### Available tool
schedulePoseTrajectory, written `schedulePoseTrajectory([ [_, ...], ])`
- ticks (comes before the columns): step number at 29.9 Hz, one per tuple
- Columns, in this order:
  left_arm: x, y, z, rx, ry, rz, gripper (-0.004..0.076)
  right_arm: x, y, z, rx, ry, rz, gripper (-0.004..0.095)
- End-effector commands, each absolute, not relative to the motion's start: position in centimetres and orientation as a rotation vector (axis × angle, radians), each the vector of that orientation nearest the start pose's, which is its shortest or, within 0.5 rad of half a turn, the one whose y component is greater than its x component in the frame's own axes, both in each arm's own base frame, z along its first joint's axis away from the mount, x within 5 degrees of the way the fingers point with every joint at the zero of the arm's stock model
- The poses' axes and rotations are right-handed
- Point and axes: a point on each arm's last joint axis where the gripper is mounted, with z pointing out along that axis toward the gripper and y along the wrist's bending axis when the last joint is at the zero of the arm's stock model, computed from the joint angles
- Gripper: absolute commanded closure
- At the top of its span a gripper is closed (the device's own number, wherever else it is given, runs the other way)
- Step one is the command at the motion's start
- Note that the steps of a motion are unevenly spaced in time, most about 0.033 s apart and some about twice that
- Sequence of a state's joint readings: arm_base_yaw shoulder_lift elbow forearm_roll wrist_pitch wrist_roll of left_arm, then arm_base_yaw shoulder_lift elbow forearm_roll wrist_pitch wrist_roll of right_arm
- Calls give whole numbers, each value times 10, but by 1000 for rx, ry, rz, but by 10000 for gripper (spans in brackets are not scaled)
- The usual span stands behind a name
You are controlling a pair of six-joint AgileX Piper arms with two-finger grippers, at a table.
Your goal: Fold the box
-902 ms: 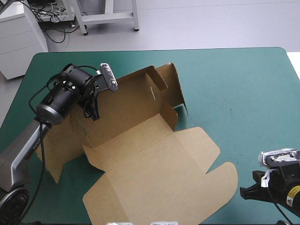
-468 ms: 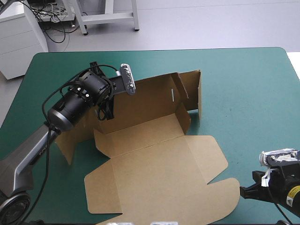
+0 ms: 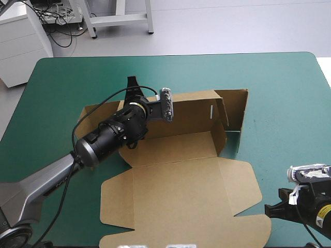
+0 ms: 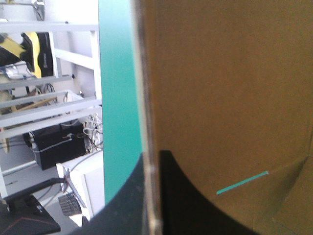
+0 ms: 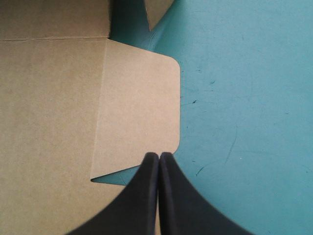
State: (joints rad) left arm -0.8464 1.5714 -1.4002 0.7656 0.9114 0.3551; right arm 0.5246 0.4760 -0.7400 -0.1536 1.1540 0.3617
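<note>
High view lays out the whole brown box [image 3: 181,191] at the middle of the teal-green table [image 3: 279,88]: the lid lies flat toward the near edge, the back wall [image 3: 191,111] stands up along the far side, and a side wall [image 3: 239,109] is raised at its right end. From above, the left arm's wrist covers its own fingers, so the hold cannot be read there. The left wrist view supplies it: the left gripper [image 4: 154,154] has its black fingers pressed together on the thin edge of the back wall, one on each face of the board, with a narrow teal-green slit [image 4: 242,182] in the board just ahead. The right wrist view shows the right gripper [image 5: 159,154] closed to a single point and empty, its tip at the edge of the lid's rounded flap [image 5: 139,112] above the bare cover; in the high view it sits at the near right corner. Compared with the earlier frames, the box has swung round and shifted right, its back wall now running about parallel to the far edge, and the left arm has travelled with it, while the right gripper has kept its place.
</note>
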Motion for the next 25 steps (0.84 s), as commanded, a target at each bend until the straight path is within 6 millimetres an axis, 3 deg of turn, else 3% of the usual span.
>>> schedulePoseTrajectory([
  [1,247,-235,370,1538,1573,679,756,60,18,339,-195,2296,240,931],
  [12,217,-261,346,1531,1388,783,756,60,18,339,-188,2295,239,931],
  [25,210,-251,309,1436,1294,945,756,60,18,339,-184,2296,241,931],
])
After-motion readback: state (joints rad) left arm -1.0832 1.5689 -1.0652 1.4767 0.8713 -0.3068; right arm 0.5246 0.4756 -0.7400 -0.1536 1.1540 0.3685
